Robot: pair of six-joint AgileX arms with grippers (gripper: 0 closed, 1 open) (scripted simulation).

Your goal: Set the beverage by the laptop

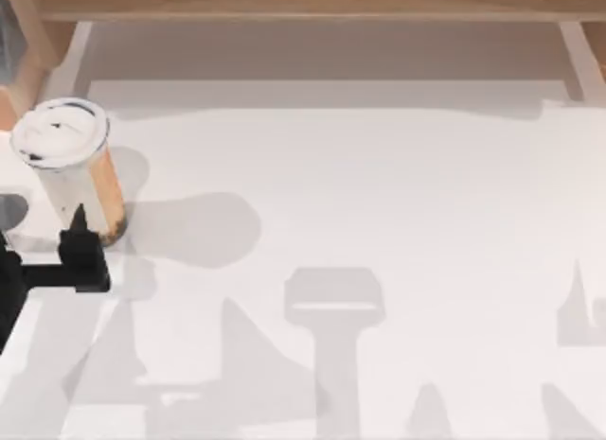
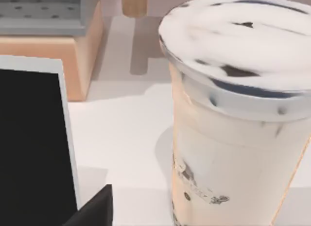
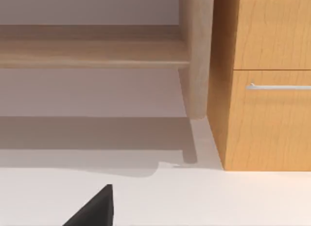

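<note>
While beverage [image 1: 71, 170] stands upright at left | left gripper [image 1: 80, 234] beside it | jaws unclear

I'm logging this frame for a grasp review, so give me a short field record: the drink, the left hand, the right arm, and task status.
drink: lidded cup upright at the table's far left
lid: white, round, on the cup
left hand: low beside the cup's base, one dark finger close to its wall; contact cannot be told
right arm: parked; a dark fingertip shows in its wrist view, facing a wooden drawer cabinet
dark panel: beside the cup in the left wrist view
task status: cup not yet lifted
</note>
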